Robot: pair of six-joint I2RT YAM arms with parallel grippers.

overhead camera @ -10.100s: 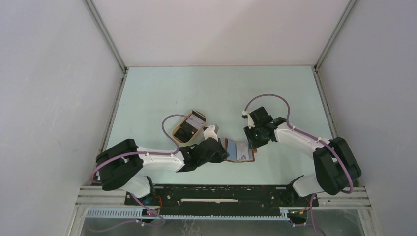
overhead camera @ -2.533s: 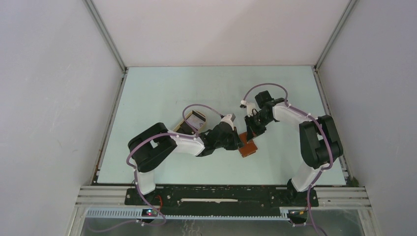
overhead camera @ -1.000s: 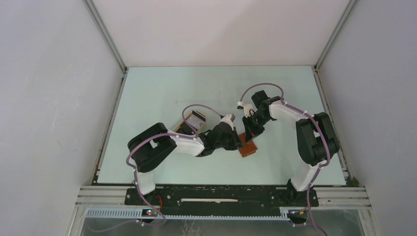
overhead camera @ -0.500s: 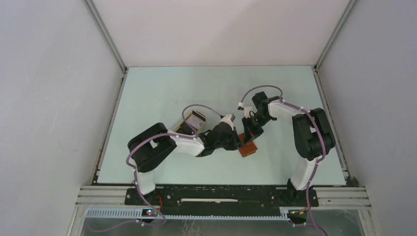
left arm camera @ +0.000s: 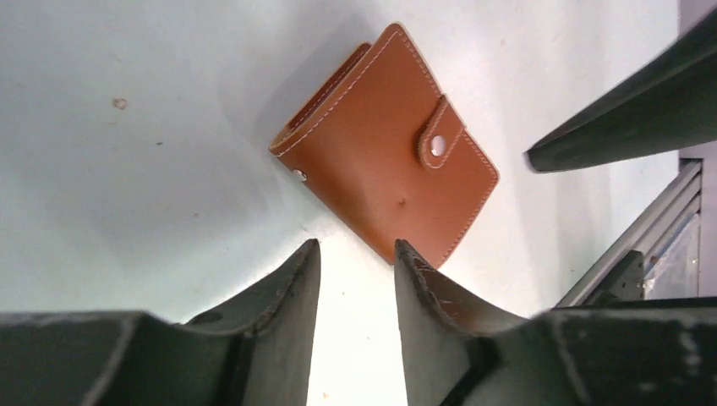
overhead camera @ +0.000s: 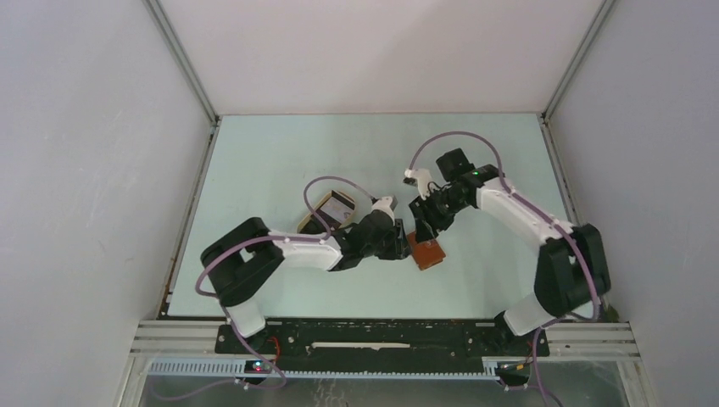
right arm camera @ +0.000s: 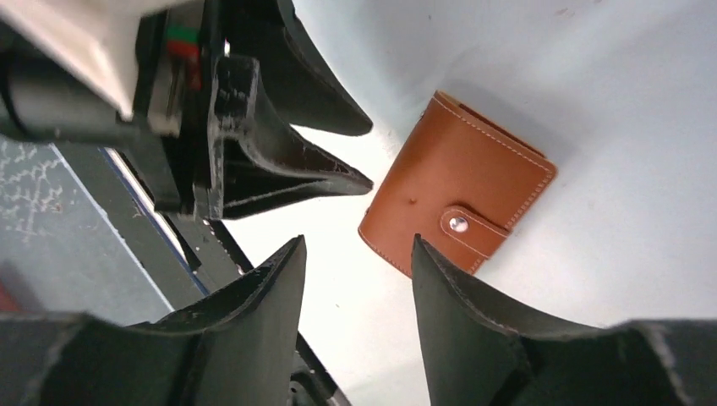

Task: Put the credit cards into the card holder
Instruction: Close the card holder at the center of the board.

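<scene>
Since half a second ago both arms have swung back: the right elbow has dropped out toward 4 o'clock, the left shoulder has slid toward 8 o'clock, and both pincers have let go. The bench (overhead camera: 271, 170) now carries the card holder (overhead camera: 426, 252) on its own, lying flat just off centre at about 4 o'clock.

The left pincer (overhead camera: 403, 244) sits at its 9 o'clock and the right pincer (overhead camera: 421, 226) at its 12 o'clock. Both have their jaws parted and nothing between them. The wrist views confirm it.

The tan tray (overhead camera: 307, 222) lies at 10 o'clock of the holder, near the left forearm. Something pale and card-shaped (overhead camera: 339, 203) shows in it, which I take for one of the credit cards (too small for me to be sure).

My worries, biggest first:
- The two pincers are crowded over one small thing, so a careless retreat could knock them together.
- A left fingertip (left arm camera: 414, 262) hangs just beside the holder's near edge and could catch it and drag it across the bench.
- The clasp tab (left arm camera: 441, 134) looks snapped shut. If a card is indeed left in the tray, the holder must be reopened, and a slippery closed wallet may skid rather than open.
</scene>
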